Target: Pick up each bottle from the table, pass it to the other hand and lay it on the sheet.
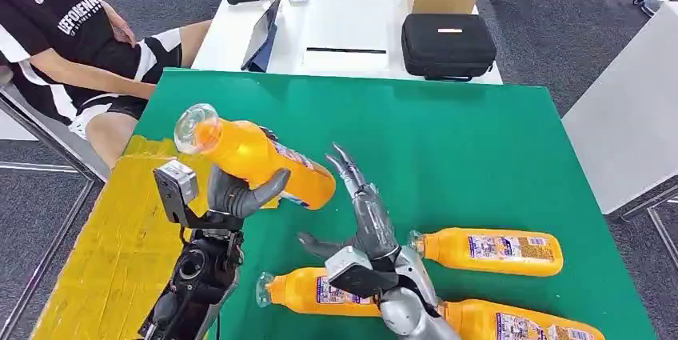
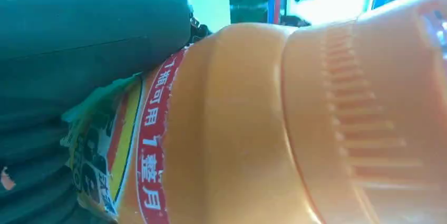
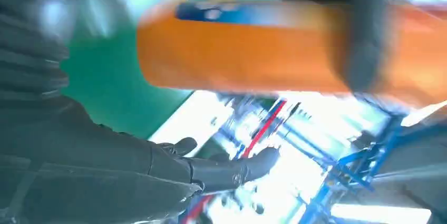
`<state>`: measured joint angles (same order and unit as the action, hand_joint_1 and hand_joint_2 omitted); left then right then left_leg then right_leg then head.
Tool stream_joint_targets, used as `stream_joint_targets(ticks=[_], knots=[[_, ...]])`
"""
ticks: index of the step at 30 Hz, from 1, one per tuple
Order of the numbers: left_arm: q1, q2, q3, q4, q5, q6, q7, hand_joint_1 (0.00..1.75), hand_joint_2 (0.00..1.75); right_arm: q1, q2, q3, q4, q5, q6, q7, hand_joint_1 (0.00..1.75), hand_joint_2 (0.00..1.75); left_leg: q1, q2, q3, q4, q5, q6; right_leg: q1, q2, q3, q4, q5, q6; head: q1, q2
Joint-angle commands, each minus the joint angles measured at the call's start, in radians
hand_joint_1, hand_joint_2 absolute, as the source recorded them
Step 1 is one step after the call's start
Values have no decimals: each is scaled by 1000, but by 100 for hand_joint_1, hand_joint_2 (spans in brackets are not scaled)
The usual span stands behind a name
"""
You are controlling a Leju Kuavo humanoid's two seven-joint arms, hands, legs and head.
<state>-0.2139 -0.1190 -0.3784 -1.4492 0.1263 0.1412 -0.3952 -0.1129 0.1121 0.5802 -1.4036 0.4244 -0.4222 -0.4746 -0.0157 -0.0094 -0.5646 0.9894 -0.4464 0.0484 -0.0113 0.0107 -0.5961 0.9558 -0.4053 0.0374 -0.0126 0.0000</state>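
So the yellow sheet (image 1: 120,236) has nothing on it yet. Three bottles (image 1: 488,250) lie waiting on the green table (image 1: 448,140). Left hand (image 1: 240,192) grips a fourth bottle (image 1: 256,156) mid-air by the sheet's edge; right hand (image 1: 360,212) is spread open, holding nothing.

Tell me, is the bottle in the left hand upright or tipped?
Tipped. The left hand holds the bottle slanted, clear cap up toward the yellow sheet.
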Motion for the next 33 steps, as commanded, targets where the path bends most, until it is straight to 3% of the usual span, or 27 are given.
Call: stream_joint_targets(ticks=[1,5,6,7,8,9,10,11,12,13,14,15,16,17,21,22,28,30,33], knots=[[-62,14,105,13,-112,101,-13,175,175,18,-74,-54,-271,-248,72,-9,0,175,1,0,3,2,-3,-4,1,-2,3,2,-3,-1,0,0],[-60,19,124,5,-234,168,-22,175,175,23,-72,-47,-259,-249,61,-13,0,175,2,0,4,1,-2,-4,2,-2,5,0,-2,-2,0,0],[-60,22,122,5,-361,257,-28,175,175,26,-70,-46,-259,-242,50,-19,0,175,1,0,3,0,-1,-3,1,-2,3,0,-1,-1,0,0],[-69,42,111,22,-619,404,-8,175,175,30,-72,-44,-264,-227,32,-26,0,175,2,0,5,1,-3,-4,2,-2,5,0,-2,-2,0,0],[-72,54,121,27,-743,454,15,175,175,33,-75,-42,-269,-218,21,-26,0,175,1,1,3,0,-2,-3,1,-1,3,0,-1,-1,0,0],[-80,52,147,48,-1046,548,124,175,175,35,-75,-41,-274,-183,-4,-19,0,175,2,1,5,1,-3,-4,2,-1,5,0,-2,-2,0,0],[-81,55,184,50,-1171,557,163,175,175,37,-74,-42,-277,-170,-11,-13,0,175,1,1,3,0,-1,-3,1,-1,3,0,-1,-1,0,0],[-81,45,246,44,-1537,557,290,175,175,37,-72,-43,-282,-137,-23,3,0,175,2,1,5,0,-2,-4,2,-1,5,0,-2,-2,0,0],[-89,65,251,64,-1629,557,332,175,175,36,-72,-43,-287,-122,-24,13,0,175,1,2,4,0,-2,-3,1,0,3,0,-1,-1,0,0],[-107,139,221,86,-1697,538,399,175,175,36,-73,-45,-292,-112,-28,21,0,175,1,1,2,0,-1,-2,1,0,2,0,0,-1,0,0],[-182,349,-12,102,-1697,460,657,175,175,34,-81,-54,-300,-106,-28,36,0,175,1,2,5,0,-2,-3,1,1,4,0,-1,-2,0,0],[-213,403,-87,121,-1697,426,724,175,175,34,-84,-61,-303,-106,-26,39,0,175,1,1,4,-1,-1,-3,1,0,3,0,-1,-2,0,0],[-281,482,-262,164,-1697,312,879,175,175,37,-87,-75,-308,-107,-17,46,0,175,1,0,2,-1,0,-3,1,-2,2,0,-1,-2,0,0],[-307,511,-323,202,-1697,267,912,175,175,41,-86,-89,-312,-108,-7,47,0,175,2,-4,2,1,0,-4,2,-5,4,1,-2,-2,1,0],[-313,519,-350,292,-1697,186,887,175,175,62,-69,-125,-327,-99,27,42,0,175,1,2,4,-1,1,-4,1,-1,1,0,1,-4,-1,0],[-295,507,-312,334,-1697,148,828,175,175,69,-65,-136,-336,-91,41,42,0,175,2,0,6,-1,1,-6,3,-3,4,0,0,-5,1,0],[-260,465,-168,463,-1697,170,657,175,175,80,-55,-160,-346,-76,61,49,0,175,3,7,5,-1,0,-7,2,4,3,1,0,-5,0,0],[-252,442,-126,502,-1697,185,598,175,175,78,-53,-164,-349,-74,68,55,0,175,2,5,4,-1,1,-7,2,2,2,1,1,-5,0,0],[-247,431,-114,521,-1697,201,583,175,175,77,-50,-166,-349,-73,72,58,0,175,3,5,4,-1,1,-8,2,3,2,1,1,-5,0,0]])
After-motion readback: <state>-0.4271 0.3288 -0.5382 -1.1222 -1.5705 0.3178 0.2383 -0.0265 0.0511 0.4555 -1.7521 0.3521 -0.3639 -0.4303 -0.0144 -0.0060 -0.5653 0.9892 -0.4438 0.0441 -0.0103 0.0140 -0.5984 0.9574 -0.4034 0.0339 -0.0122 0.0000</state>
